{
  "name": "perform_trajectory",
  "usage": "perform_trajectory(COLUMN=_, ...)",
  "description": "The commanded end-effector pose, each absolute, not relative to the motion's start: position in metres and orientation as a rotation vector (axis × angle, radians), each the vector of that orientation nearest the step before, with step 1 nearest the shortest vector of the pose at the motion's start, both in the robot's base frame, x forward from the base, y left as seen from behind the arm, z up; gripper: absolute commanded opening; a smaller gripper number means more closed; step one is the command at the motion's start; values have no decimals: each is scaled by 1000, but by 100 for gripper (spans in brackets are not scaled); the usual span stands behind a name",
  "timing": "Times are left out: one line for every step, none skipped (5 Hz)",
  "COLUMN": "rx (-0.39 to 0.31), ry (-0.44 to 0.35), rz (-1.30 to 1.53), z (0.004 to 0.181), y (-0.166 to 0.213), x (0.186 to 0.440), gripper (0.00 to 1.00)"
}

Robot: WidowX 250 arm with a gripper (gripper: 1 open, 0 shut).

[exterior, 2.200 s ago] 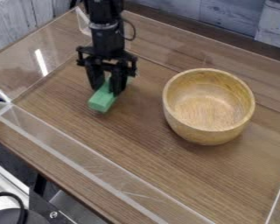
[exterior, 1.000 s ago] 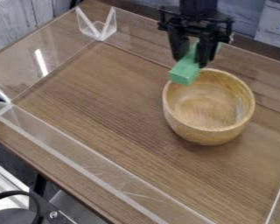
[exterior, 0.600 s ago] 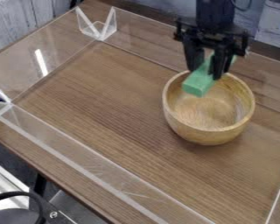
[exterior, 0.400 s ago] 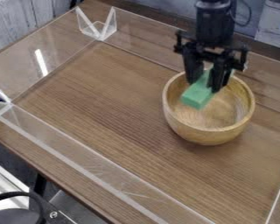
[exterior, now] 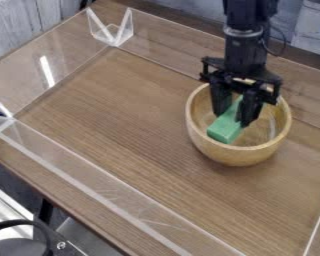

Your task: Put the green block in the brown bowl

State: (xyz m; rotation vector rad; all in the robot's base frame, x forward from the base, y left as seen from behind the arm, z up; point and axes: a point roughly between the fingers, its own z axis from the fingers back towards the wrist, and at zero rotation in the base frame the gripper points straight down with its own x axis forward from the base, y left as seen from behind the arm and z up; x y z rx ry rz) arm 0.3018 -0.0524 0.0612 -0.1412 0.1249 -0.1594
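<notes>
Camera view shows my claw (exterior: 238, 108) closed on the green block (exterior: 226, 127), pointing down into the brown bowl (exterior: 206, 143), which sits at about three o'clock on the table (exterior: 109, 130). The block hangs inside the rim, low over the bowl's floor; whether it touches, I cannot tell. I judge that only the release and retreat are left.

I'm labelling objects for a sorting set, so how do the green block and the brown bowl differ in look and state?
The green block is a bright green, straight-edged bar; the brown bowl is round, hollow, light-brown wood with grain. The block is far smaller and fits inside the bowl's rim. The block is held in the claw, tilted; the bowl sits upright on the table. Both look matte.
</notes>
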Motion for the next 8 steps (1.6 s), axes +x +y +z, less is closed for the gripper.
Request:
perform_trajectory(rx=-147, ry=58, rz=-181, z=80, y=-56, x=311, gripper=0)
perform_trajectory(rx=-151, ry=43, rz=-185, z=86, y=-56, x=312, gripper=0)
perform_trajectory(rx=-155, ry=27, rz=-189, z=94, y=-57, x=313, gripper=0)
perform_trajectory(rx=-157, ry=17, rz=-192, z=97, y=-57, x=315, gripper=0)
perform_trajectory(rx=-159, ry=7, rz=-195, z=101, y=-57, x=317, gripper=0)
perform_trajectory(rx=-161, ry=2, rz=-197, z=102, y=-57, x=319, gripper=0)
perform_trajectory(rx=-161, ry=6, rz=-197, z=98, y=-56, x=321, gripper=0)
perform_trajectory(rx=-160, ry=10, rz=-197, z=95, y=-56, x=322, gripper=0)
